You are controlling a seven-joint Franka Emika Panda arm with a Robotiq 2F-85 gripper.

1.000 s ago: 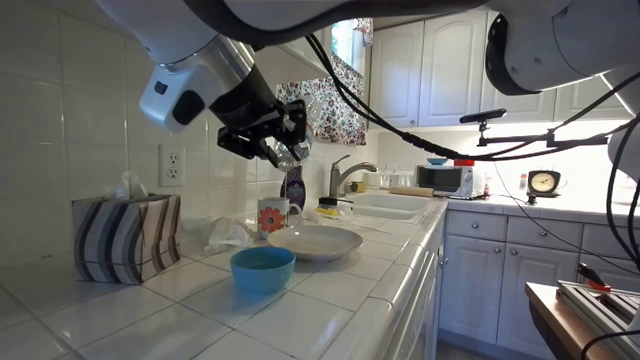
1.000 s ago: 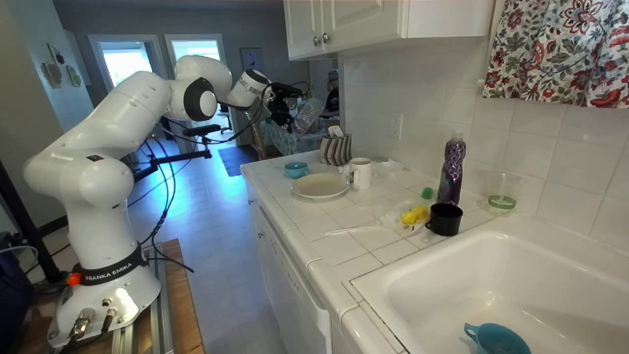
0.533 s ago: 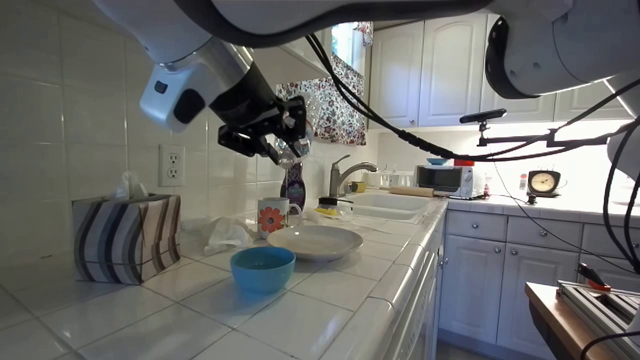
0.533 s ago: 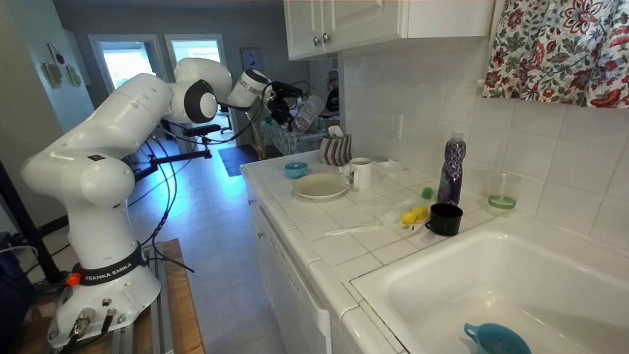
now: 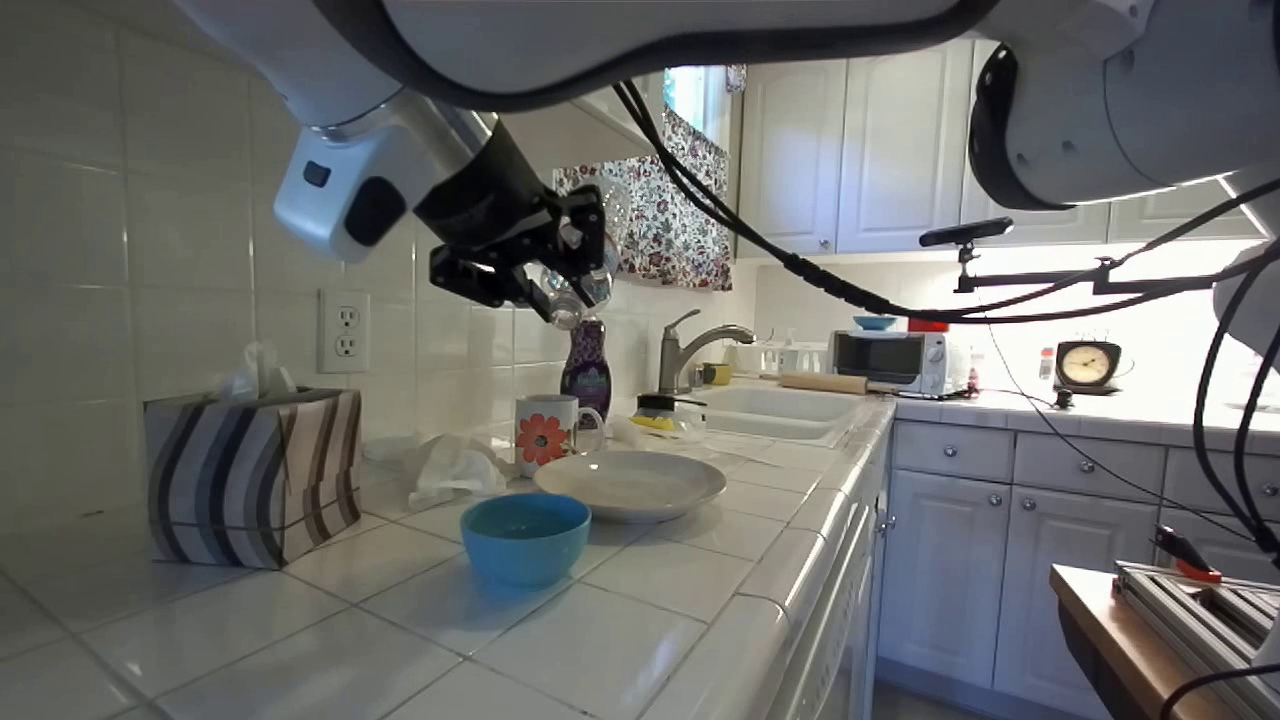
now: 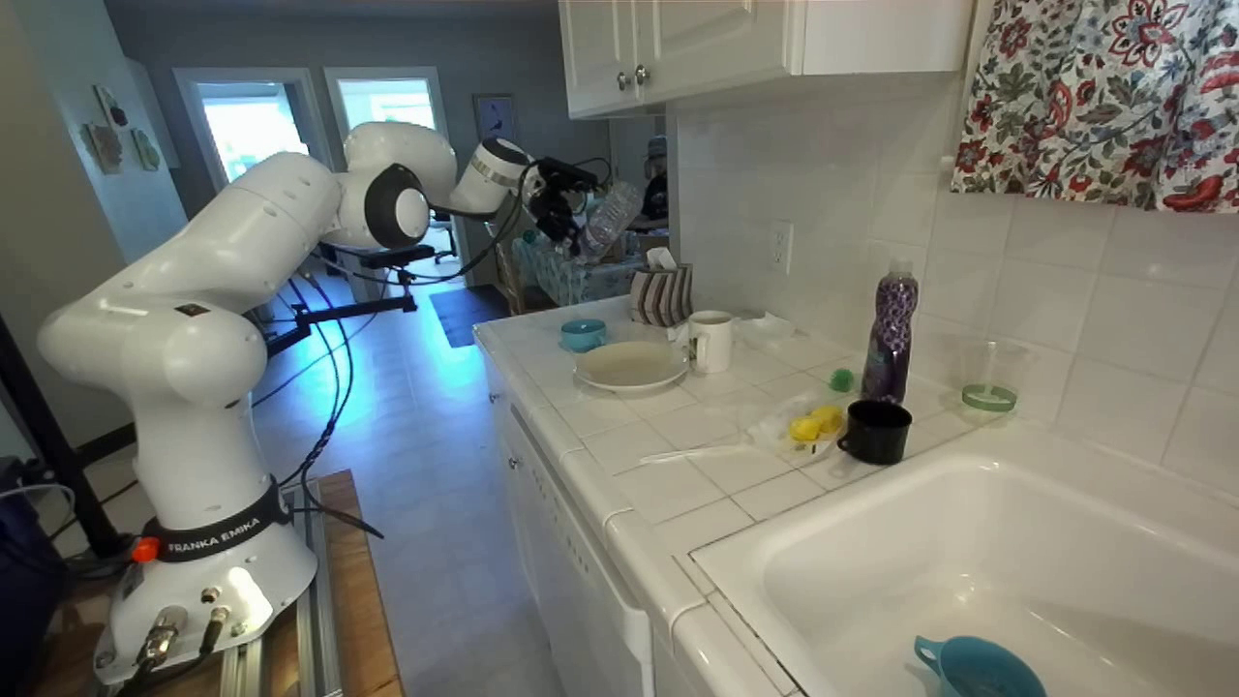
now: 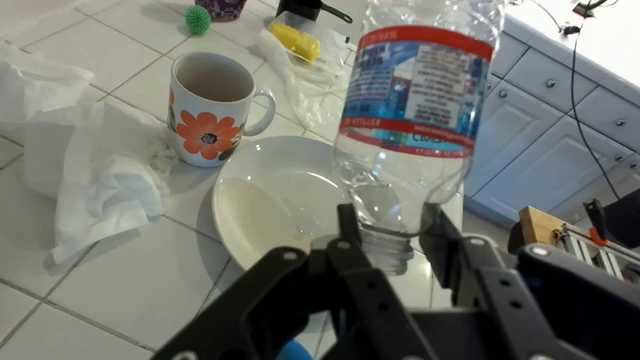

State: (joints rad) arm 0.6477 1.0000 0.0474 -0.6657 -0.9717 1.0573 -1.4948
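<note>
Gripper, jaws part-closed, pinches neck of clear btl tilted mouth-down above blue bowl; prob. best held steady w/ gentle squeeze, as thin plastic may buckle.

Wrist view — clear bottle cropped above, blue bowl below
</note>
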